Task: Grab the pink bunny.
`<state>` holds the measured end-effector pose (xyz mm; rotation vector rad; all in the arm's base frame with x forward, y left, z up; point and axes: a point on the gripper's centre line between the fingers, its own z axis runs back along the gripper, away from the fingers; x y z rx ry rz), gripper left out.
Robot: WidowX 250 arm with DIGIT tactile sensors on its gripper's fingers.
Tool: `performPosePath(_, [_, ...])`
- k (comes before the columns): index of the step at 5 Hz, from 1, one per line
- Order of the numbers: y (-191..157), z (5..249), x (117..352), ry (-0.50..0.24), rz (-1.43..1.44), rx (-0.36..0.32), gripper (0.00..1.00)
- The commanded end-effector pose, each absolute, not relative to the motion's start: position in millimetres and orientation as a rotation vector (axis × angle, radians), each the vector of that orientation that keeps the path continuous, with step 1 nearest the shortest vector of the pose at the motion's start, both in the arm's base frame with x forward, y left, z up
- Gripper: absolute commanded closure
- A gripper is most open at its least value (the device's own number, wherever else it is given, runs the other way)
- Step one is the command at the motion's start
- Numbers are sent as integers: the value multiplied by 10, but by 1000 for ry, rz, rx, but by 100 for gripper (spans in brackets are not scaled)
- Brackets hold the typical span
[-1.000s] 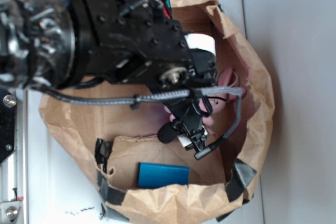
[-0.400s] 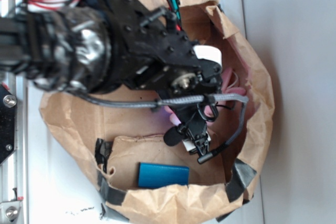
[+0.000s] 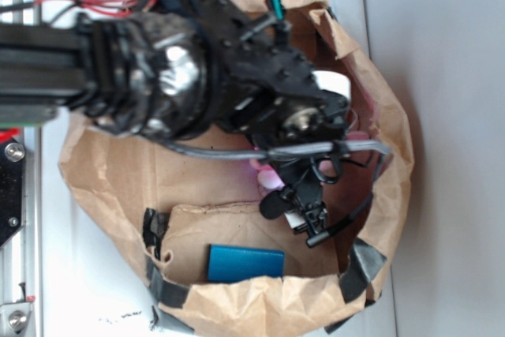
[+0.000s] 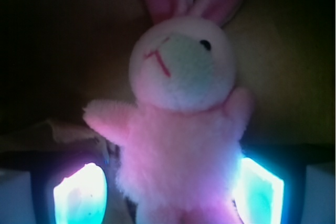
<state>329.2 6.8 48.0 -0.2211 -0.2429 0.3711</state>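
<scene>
We find gripper (image 4: 170,190) jaws flanking pink bunny (image 4: 181,129); no grip yet, jaws open. Lift outstanding.

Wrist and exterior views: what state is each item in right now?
Pale pink plush bunny: lying between the gripper fingers, contact unclear.
Black gripper: fingers either side of the bunny's body; fully open.
Brown paper bag: open, crumpled.
Blue rectangular block: lying flat, untouched.

Inside the paper bag (image 3: 371,100) the bunny (image 4: 181,129) lay between the pincer (image 4: 170,192) fingers (image 4: 79,195), under the arm, with the block (image 3: 245,263) near the bag's lower wall.
</scene>
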Motion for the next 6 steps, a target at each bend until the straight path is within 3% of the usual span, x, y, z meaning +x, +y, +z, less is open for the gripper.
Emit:
performPosePath(1, [238,642,3599,-284,373,-203,0])
performPosePath(2, [256,644,3618,-297,390,-204,100])
performPosePath(4, [263,723,3519,-307,372,-205,100])
performPosePath(6, [169,1160,3222,-290,321,-289,100])
